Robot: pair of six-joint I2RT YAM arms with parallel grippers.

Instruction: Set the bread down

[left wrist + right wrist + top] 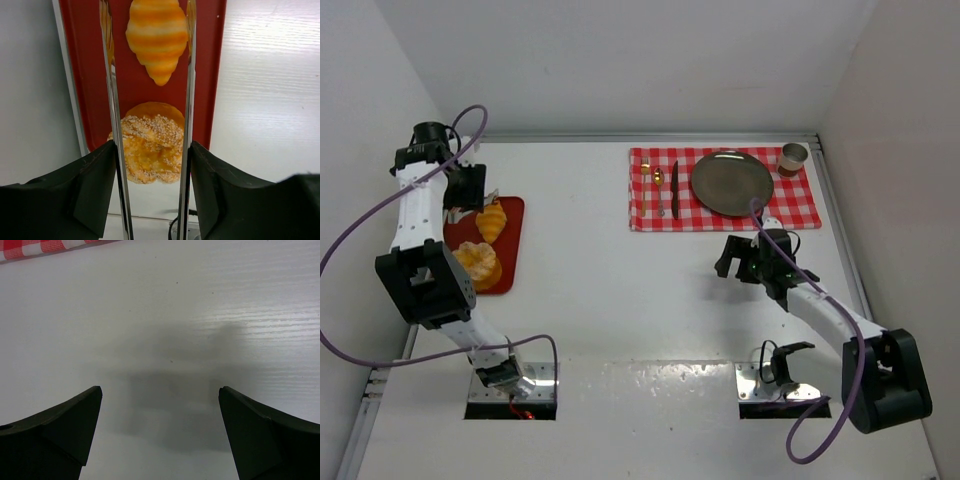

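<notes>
White worktop (600, 300) carries a red-and-white checked cloth (720, 190) at one o'clock with a round grey metal plate (732, 182), and a red rectangular tray (510, 245) at nine o'clock. On that tray lie the round, lumpy, seeded golden bun (152, 150) and, beyond it, the small ridged orange croissant (157, 37). Left gripper (150, 55) holds metal tongs spread about the croissant; right gripper (160, 405) jaws are spread over bare worktop.

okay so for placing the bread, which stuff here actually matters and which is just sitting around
Matters: croissant, round bun, red tray under them, dark plate, left gripper holding metal tongs at the croissant.
Just sitting: checkered cloth, knife, fork, cup.
</notes>
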